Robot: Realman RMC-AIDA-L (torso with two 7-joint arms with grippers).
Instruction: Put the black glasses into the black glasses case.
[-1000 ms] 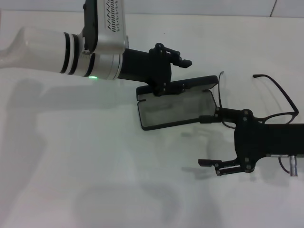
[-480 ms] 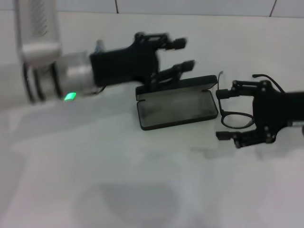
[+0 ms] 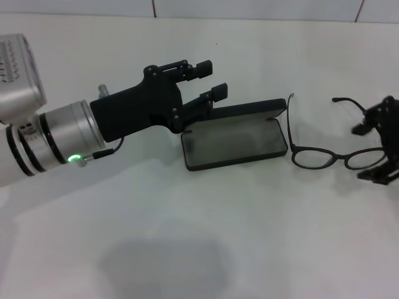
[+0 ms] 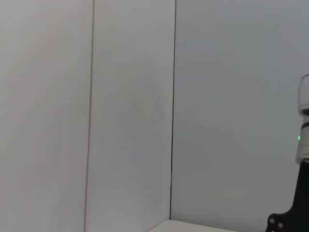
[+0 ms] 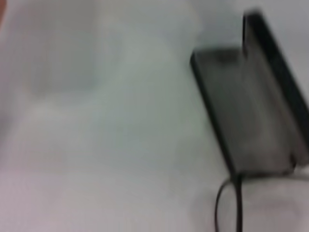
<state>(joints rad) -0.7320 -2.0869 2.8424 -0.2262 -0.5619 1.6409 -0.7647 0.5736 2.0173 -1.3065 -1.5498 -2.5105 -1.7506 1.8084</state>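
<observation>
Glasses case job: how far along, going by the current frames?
Done: the flat black hinged glasses case lies open on the white table, grey lining showing. In hand: nothing is gripped. The open left gripper hovers by the lid's left end; the open right gripper sits at the right edge beside the thin black wire-frame glasses. Left: the glasses lie unfolded outside the case and need picking up and placing inside.

White table (image 3: 187, 249), tiled wall (image 4: 130, 96).
</observation>
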